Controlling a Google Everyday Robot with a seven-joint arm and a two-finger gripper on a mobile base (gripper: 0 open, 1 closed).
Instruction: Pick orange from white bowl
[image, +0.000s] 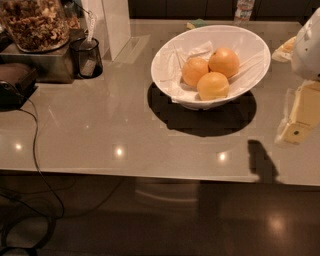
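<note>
Round, smooth-skinned orange fruit (213, 85), frontmost of three alike, lies inside the wide, glossy white bowl (252, 47), touching a second orange (195, 71) at back left and a third orange (223, 61) at back right, with crumpled white paper (186, 54) beside them. The bowl stands, rim tilted, on the pale glossy table (100, 120). The beige tool (299, 120) hangs at the view's right edge over the table, well apart from the bowl, spread or pressed together: cannot tell; a small dark cup (86, 57) and a glass jar of nuts (35, 22) stand far left.
</note>
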